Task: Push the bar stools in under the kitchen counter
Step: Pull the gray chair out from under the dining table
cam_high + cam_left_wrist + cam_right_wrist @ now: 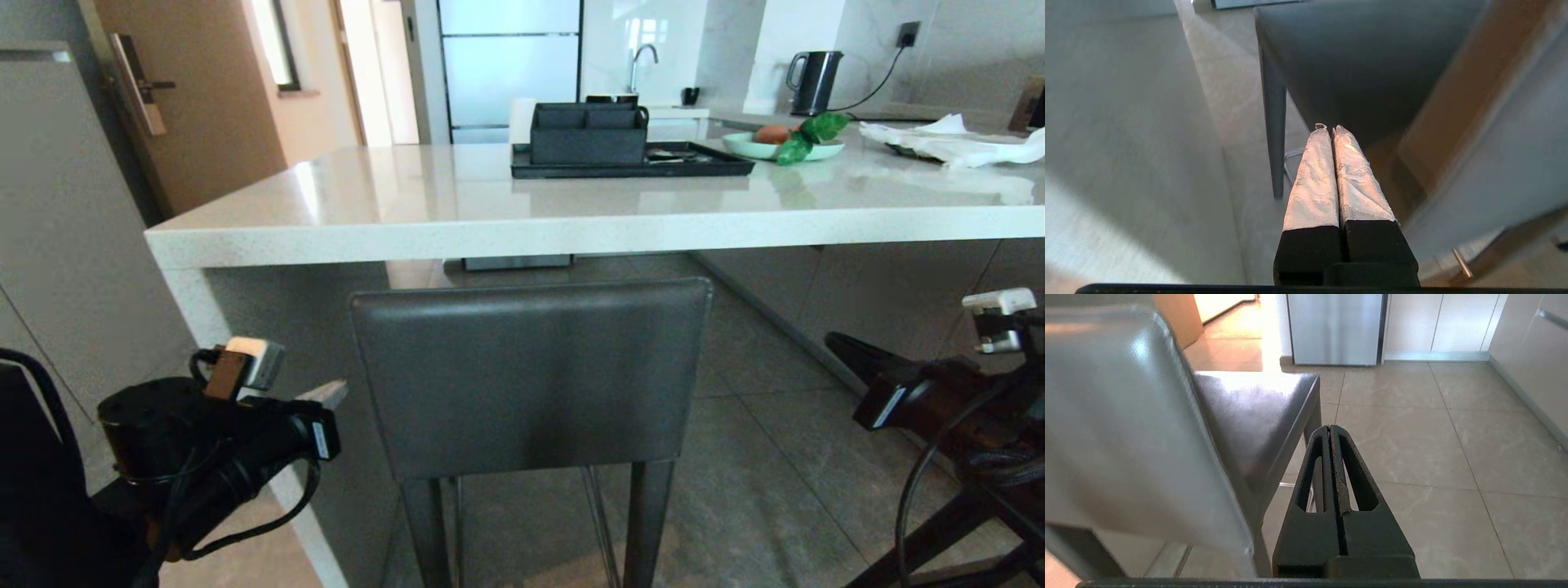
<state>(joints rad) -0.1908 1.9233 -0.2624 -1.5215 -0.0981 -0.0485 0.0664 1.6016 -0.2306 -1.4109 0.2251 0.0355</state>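
A dark grey square-backed bar stool stands right in front of me, its back just below the front edge of the white kitchen counter and its seat reaching under the slab. Left of the stool back, close to its edge but apart from it, my left gripper is shut and empty. In the left wrist view its taped fingers are pressed together, pointing along the stool. On the other side, my right gripper is also shut and empty. The right wrist view shows the right gripper beside the stool's seat.
The counter's white end panel stands just behind my left gripper. On the counter sit a black tray with an organiser, a green plate of food, a kettle and a white cloth. Tiled floor spreads to the stool's right.
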